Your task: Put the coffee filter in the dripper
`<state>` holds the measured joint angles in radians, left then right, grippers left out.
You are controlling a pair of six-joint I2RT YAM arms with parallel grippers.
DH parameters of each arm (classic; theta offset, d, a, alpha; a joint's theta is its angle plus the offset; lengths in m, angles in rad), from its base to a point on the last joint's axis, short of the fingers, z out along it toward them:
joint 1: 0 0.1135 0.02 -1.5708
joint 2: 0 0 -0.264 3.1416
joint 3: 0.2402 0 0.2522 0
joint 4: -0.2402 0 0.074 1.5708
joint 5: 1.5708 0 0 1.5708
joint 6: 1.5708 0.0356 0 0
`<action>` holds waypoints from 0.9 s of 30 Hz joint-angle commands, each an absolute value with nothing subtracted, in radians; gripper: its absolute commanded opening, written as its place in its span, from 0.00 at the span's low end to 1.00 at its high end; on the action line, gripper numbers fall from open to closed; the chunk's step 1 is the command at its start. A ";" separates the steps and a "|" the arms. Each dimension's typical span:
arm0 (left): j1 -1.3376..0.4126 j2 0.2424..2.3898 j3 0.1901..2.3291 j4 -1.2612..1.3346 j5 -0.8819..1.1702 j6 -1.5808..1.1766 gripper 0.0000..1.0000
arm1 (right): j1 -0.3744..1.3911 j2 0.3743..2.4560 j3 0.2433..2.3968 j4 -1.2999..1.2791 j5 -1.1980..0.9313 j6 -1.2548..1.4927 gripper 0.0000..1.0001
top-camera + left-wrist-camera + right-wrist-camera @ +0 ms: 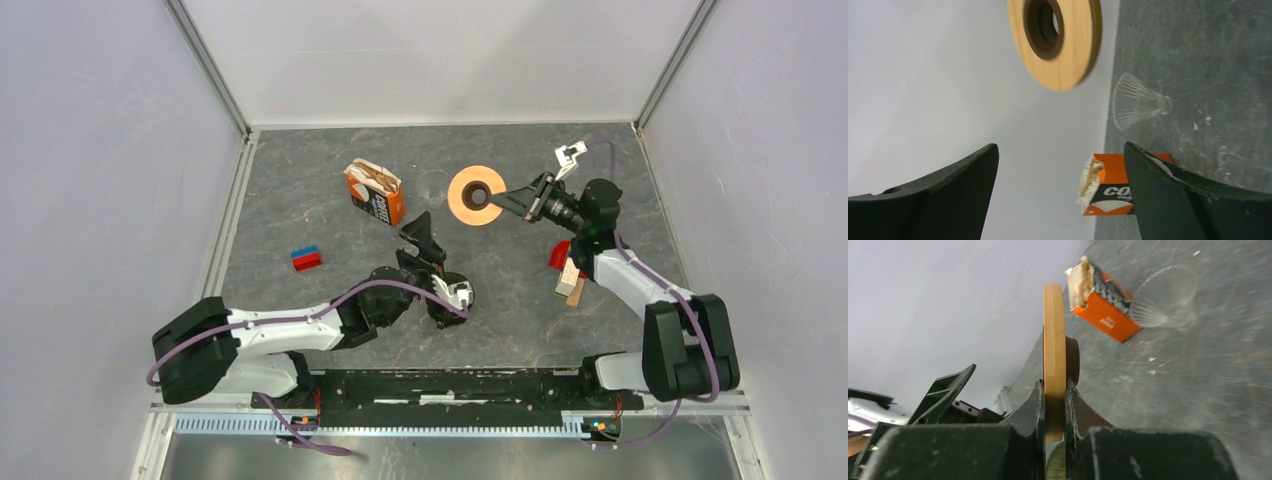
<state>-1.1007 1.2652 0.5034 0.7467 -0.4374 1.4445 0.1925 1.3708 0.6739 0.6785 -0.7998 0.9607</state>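
Dripper ring (pixel 477 195) | pinched edgewise in right gripper (pixel 1054 392), wrist pointing 9 o'clock | left gripper (pixel 422 236) spread, aimed 11 o'clock | glass cone (pixel 1138 102) standing upright

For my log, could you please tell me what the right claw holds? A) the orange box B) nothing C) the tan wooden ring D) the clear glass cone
C: the right claw is shut on the edge of the tan wooden ring; the clear glass cone stands apart.

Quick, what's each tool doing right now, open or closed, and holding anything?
Left tool: open, empty.
Right tool: closed on the edge of the round tan wooden ring.
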 commanded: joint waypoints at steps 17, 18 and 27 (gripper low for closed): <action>-0.615 1.328 1.297 -0.497 0.536 0.177 0.95 | 0.239 1.199 0.483 0.575 -1.009 0.715 0.00; -0.600 1.343 1.311 -0.504 0.563 0.157 0.93 | 0.254 1.201 0.470 0.602 -1.012 0.744 0.00; -0.578 1.340 1.269 -0.437 0.524 0.132 0.92 | 0.321 1.283 0.393 0.746 -1.010 0.914 0.00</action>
<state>-0.5854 1.3533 1.2793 -0.4480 0.4736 0.2012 0.2977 1.2541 0.4160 0.6514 -0.9981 0.8612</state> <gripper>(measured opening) 0.924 0.136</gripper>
